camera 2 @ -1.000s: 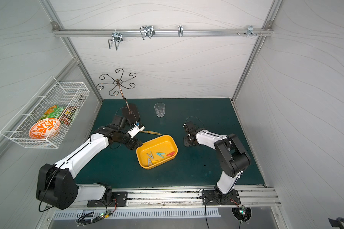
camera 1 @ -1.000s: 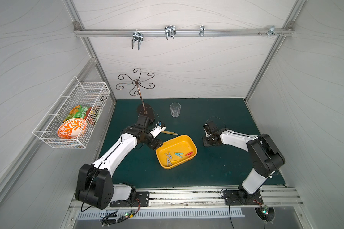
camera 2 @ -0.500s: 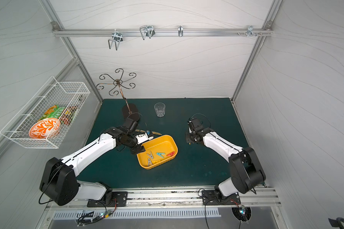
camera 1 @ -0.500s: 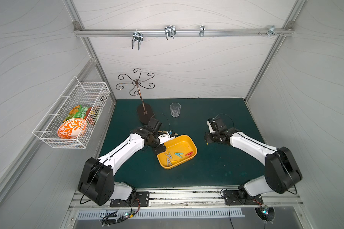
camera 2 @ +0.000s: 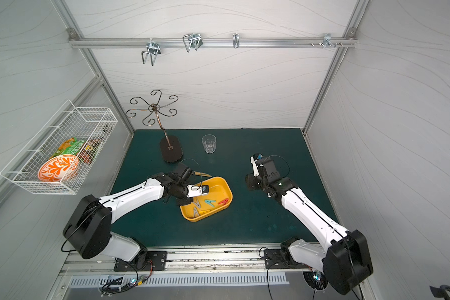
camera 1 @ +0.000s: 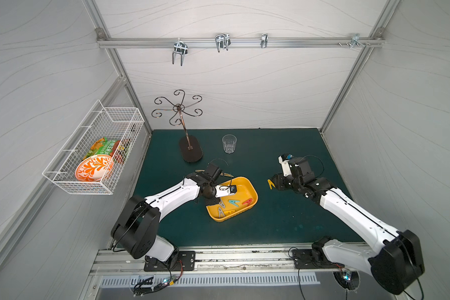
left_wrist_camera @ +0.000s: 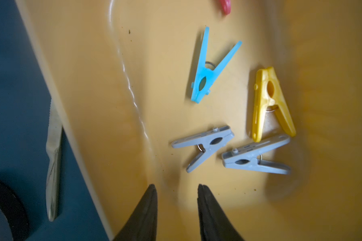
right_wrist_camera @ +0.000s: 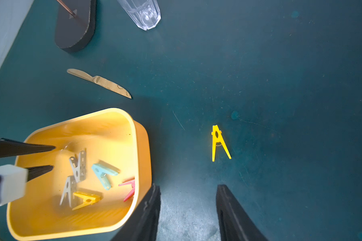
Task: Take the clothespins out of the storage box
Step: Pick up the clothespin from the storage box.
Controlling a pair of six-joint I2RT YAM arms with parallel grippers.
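While the right tool (right_wrist_camera: 188,187) gapes empty just beside a yellow plastic clothespin (right_wrist_camera: 218,144) lying mid-frame on the green worktop (right_wrist_camera: 280,83), the left tool (left_wrist_camera: 176,186), likewise parted and bare, sits in the shallow yellow plastic storage box (left_wrist_camera: 92,83), poised for a grey plastic clothespin (left_wrist_camera: 205,146).

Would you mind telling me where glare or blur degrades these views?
Left wrist view: a glare streak runs down the storage box wall, and the red clothespin at the frame edge is smeared. Right wrist view: the box's far inner wall is washed out, and the left gripper is motion-blurred. Both top views: evenly lit and sharp.
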